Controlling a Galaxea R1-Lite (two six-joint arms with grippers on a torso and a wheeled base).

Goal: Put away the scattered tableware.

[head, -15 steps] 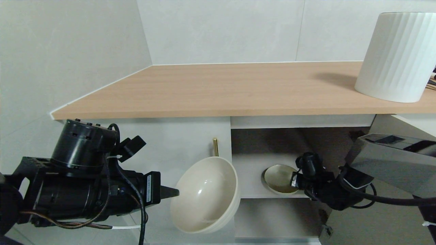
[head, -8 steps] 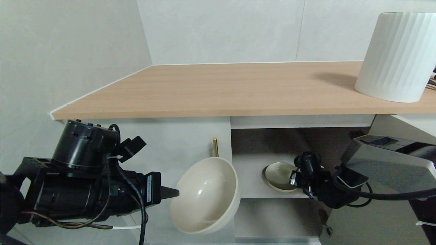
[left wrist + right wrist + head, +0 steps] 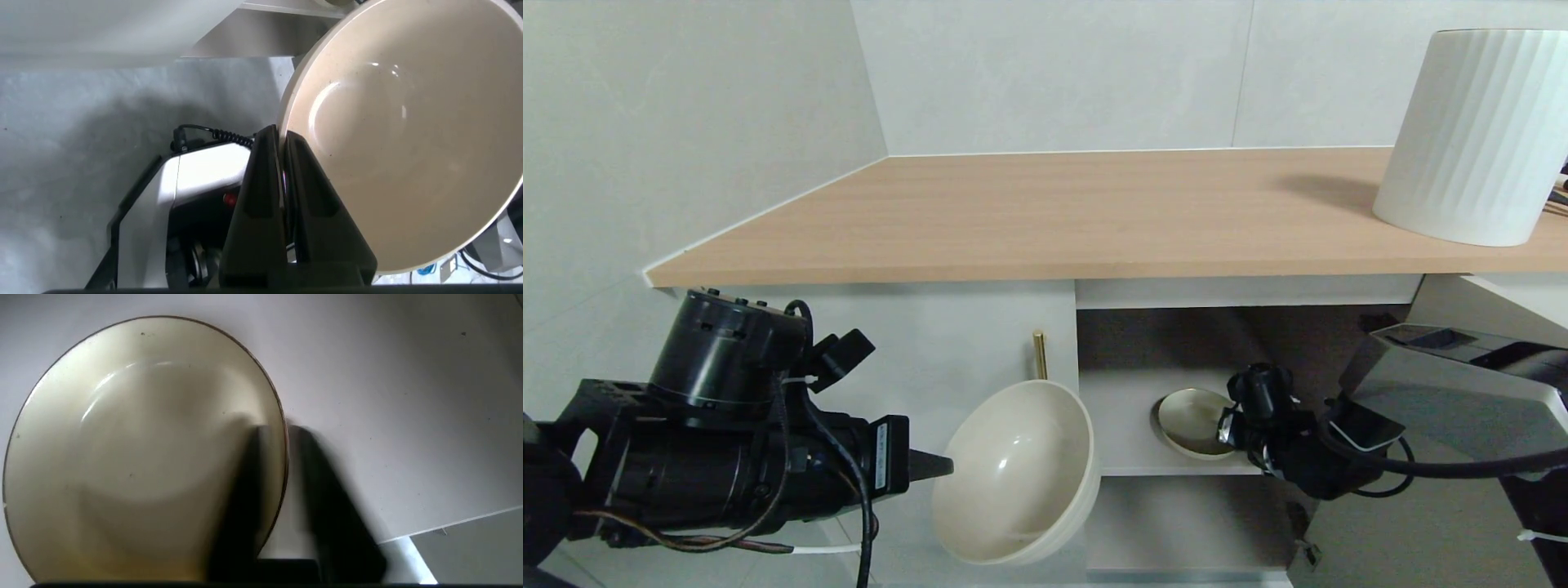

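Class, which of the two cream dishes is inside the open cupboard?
The small plate, being let go by the right gripper; the big bowl hangs outside, before the closed door.

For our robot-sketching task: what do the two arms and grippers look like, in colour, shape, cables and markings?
Both are mostly black. The left gripper has tapered wedge fingers, a white label strip behind them, a drum-shaped housing above, and black, brown and white cables. The right gripper sits on a wrist with a small cylinder and black cables, a grey boxy link behind.
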